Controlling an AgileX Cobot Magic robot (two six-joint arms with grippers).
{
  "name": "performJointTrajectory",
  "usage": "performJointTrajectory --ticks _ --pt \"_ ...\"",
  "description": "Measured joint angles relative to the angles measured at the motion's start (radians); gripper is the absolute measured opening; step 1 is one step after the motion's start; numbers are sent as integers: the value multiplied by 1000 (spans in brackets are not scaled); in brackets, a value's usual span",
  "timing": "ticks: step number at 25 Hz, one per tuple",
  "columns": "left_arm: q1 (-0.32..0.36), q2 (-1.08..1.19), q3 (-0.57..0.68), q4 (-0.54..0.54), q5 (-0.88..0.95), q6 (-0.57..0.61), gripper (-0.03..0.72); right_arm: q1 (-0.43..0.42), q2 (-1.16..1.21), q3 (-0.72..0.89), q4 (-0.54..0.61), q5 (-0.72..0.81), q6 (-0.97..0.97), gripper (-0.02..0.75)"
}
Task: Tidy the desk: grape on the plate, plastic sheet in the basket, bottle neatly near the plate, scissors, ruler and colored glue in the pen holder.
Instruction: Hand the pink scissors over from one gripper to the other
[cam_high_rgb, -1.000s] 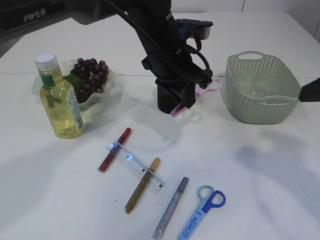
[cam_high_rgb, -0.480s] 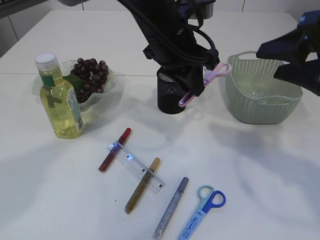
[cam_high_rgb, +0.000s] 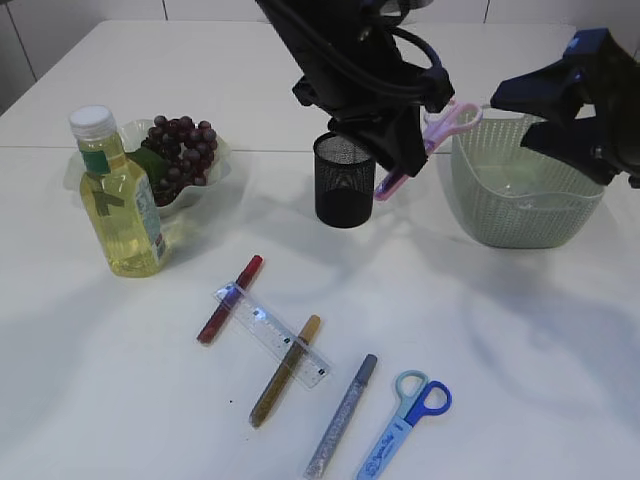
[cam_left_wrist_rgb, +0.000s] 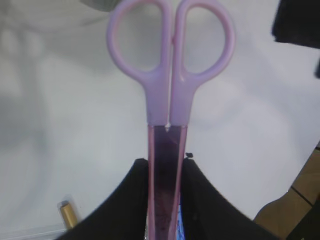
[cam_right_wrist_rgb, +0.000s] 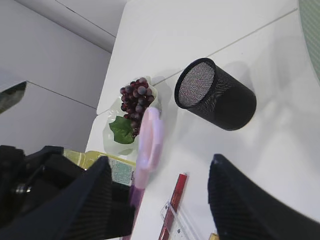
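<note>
So the left gripper (cam_high_rgb: 398, 165), fingers pinching the pink scissors (cam_high_rgb: 425, 145), hangs beside the empty pen holder (cam_high_rgb: 343, 180), the right gripper's (cam_right_wrist_rgb: 157, 200) fingers spread, grapes (cam_high_rgb: 182, 145) plated, glue, ruler (cam_high_rgb: 272, 334), blue scissors (cam_high_rgb: 405, 424) waiting on the bench.

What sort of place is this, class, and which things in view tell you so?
Probably a robot test bench staged as a desk: a bare white table holds stationery, a black mesh pen holder and a blue pair of scissors, while the left gripper holds pink scissors.
</note>
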Motion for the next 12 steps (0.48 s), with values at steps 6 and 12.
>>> performJointTrajectory --ticks 6,12 --pt "-22 -2 0 -24 1 0 140 0 58 -4 53 50 -62 477" --pt "-52 -2 0 -26 1 0 140 0 64 -19 57 67 -77 477"
